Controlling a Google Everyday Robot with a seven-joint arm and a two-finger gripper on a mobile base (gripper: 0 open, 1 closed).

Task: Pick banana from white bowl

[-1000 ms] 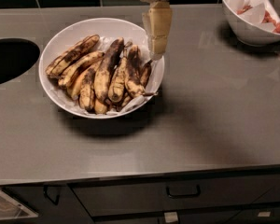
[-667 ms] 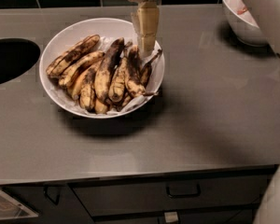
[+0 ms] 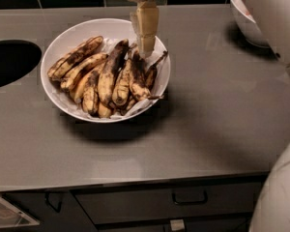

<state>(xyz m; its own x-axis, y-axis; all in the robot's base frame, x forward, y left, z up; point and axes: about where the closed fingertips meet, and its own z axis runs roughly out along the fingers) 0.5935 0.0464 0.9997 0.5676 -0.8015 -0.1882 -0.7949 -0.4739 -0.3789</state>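
The white bowl point(image 3: 63, 42) sits on the grey counter, left of centre, lined with crumpled white paper and holding several overripe bananas. The banana point(image 3: 111, 71), the longest one, lies near the middle of the pile. Its upper half is nearly black and its lower half is yellow with brown speckles. My gripper point(image 3: 146, 48) hangs down from the top edge over the bowl's far right part. Its tip is just above the dark tops of the bananas to the right of the long one. It holds nothing that I can see.
A deeper white bowl point(image 3: 245, 25) stands at the back right, partly hidden by my arm point(image 3: 275, 18). A dark round opening point(image 3: 9, 62) cuts into the counter at left. Drawers with a handle point(image 3: 188, 198) run below the front edge. My body point(image 3: 280, 192) fills the lower right corner.
The gripper has moved left, from the bowl's right rim to over the bananas. My arm has swung into view at the right, covering part of the back bowl.
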